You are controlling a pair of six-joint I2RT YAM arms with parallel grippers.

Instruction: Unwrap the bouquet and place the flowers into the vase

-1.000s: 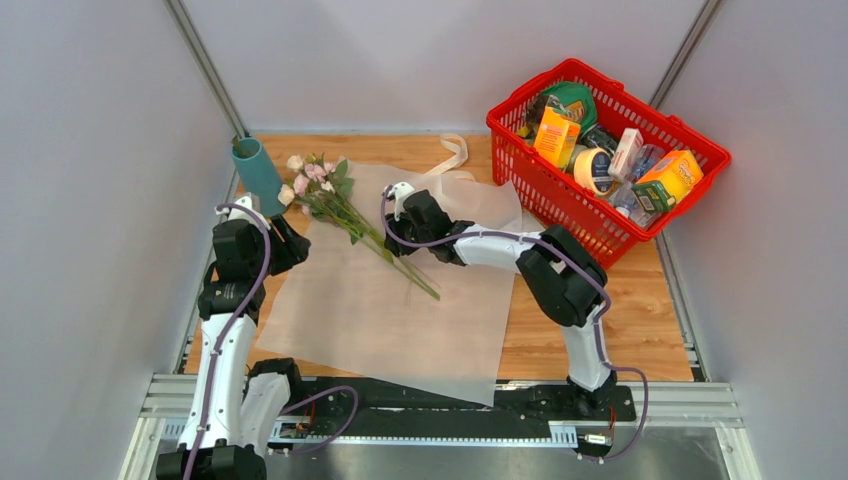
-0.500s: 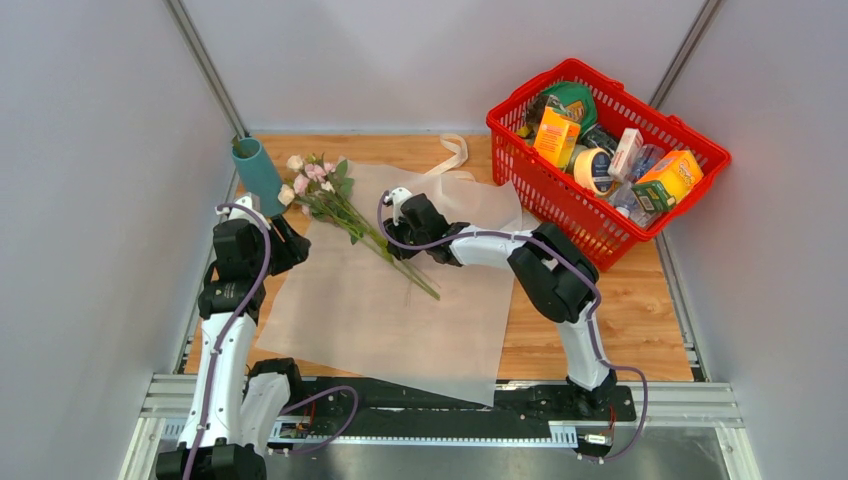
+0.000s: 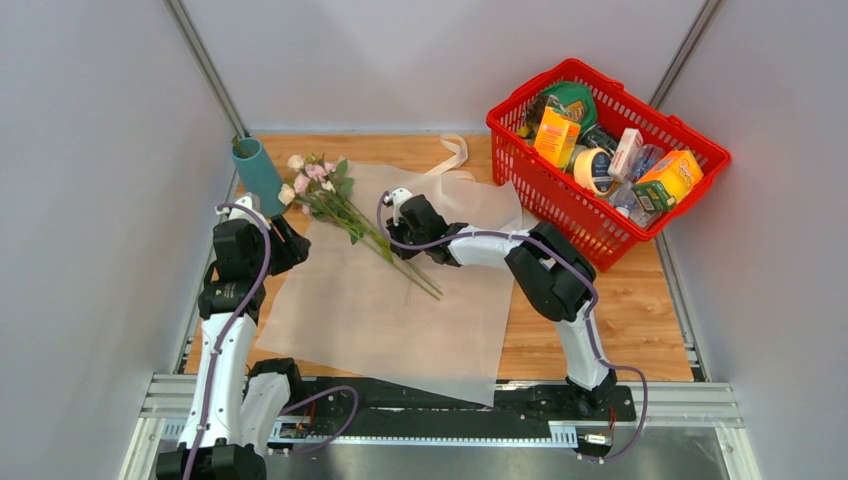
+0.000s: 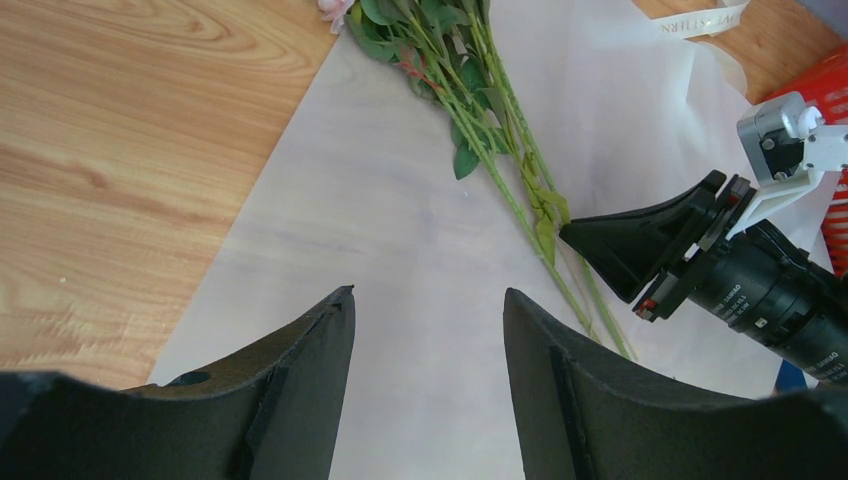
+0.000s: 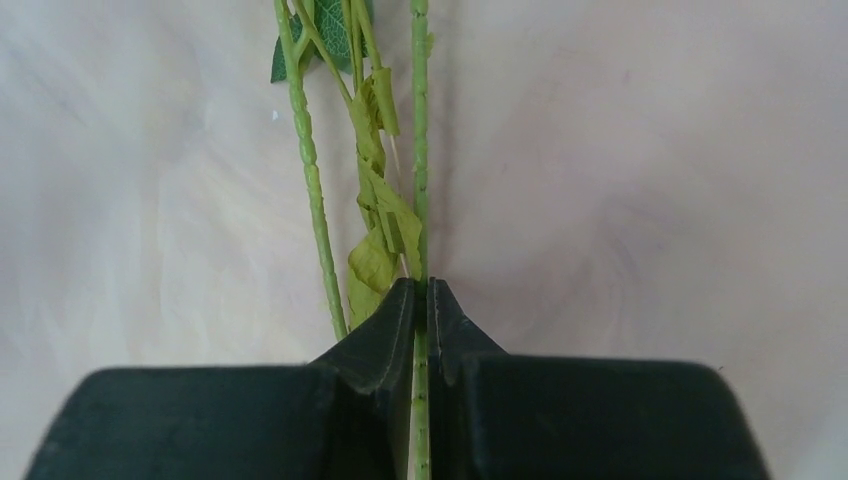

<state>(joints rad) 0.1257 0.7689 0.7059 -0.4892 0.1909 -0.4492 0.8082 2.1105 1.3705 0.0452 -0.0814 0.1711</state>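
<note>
Right pincer (image 5: 421, 292) clamped on one stem (image 5: 420, 150) of the flowers (image 3: 328, 192), which lie unwrapped on the paper (image 3: 390, 320) at table (image 3: 640, 310) centre-left. Left pincer (image 4: 428, 300) part open, empty, over the paper. Vase (image 3: 258, 178) stands far left, beside the blooms. Ribbon (image 3: 455, 155) lies loose at the paper's far edge.

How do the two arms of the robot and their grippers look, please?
The left arm and right arm have white links, black joints and a purple cable each. The left gripper and right gripper are matte black, with thick wedge-shaped jaws.
</note>
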